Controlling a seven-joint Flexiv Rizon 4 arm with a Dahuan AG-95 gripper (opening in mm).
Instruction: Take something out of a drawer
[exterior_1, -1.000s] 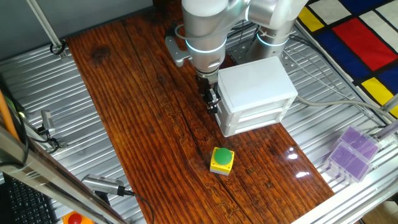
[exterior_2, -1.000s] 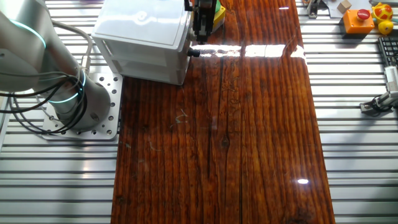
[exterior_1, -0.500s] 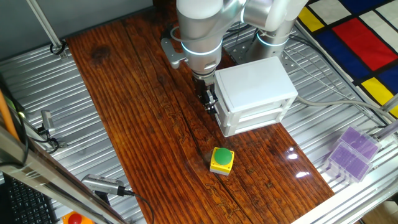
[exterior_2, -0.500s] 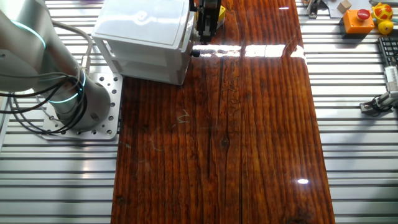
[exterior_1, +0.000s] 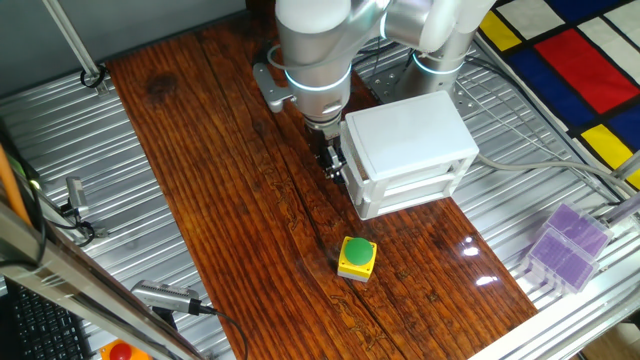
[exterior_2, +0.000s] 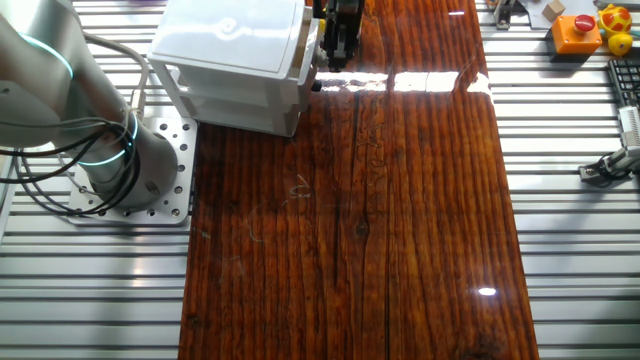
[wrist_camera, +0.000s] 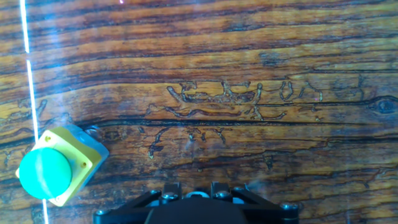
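I have the tool (exterior_1: 334, 163) at the front of the white box (exterior_1: 410, 135), right at the top drawer (exterior_1: 352, 170). The drawer looks open only a crack, if at all. The tool seems to be at the small knob (exterior_2: 316, 86), but I cannot tell if its fingers are clenched on it or loose.

To do this step well, I think I should pull straight out along the bench (exterior_1: 230, 180), slow and level, so the light box does not slide or tip.

I can see the little wood cube. It is off the wooden table, beside the orange box with the red button. The yellow button box (exterior_1: 357, 257) sits near the front.
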